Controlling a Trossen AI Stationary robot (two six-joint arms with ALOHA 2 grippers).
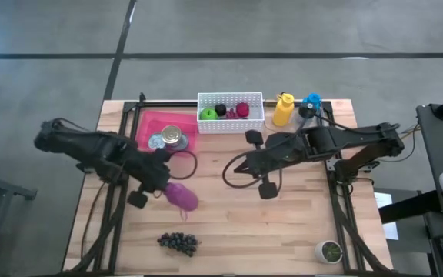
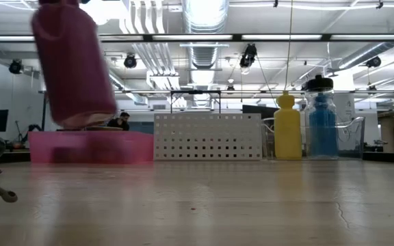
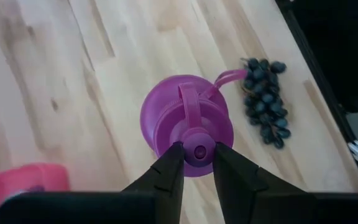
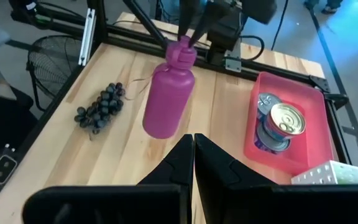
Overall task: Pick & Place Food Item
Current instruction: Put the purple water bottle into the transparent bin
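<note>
Gripping purple bottle (image 4: 166, 99) by its cap, left gripper (image 3: 194, 163) holds it clear above desk (image 1: 283, 231), near grapes (image 1: 178, 243). Rt gripper (image 4: 193, 149) shut, empty, idle mid-desk. Keep bottle vertical; thin cap hold may swing.

On the worktop (image 1: 298, 223): one purple bottle (image 1: 181, 195), one bunch of dark grapes (image 1: 178, 243), one pink tray (image 1: 154, 123) holding three cans (image 1: 171, 136), and one white perforated basket (image 1: 230, 124) with four small items showing inside, green, dark and two magenta. One yellow bottle (image 1: 283, 109) and one blue bottle (image 1: 312, 102) stand beside the basket. One small round green-topped thing (image 1: 330, 251) sits at a corner.
</note>
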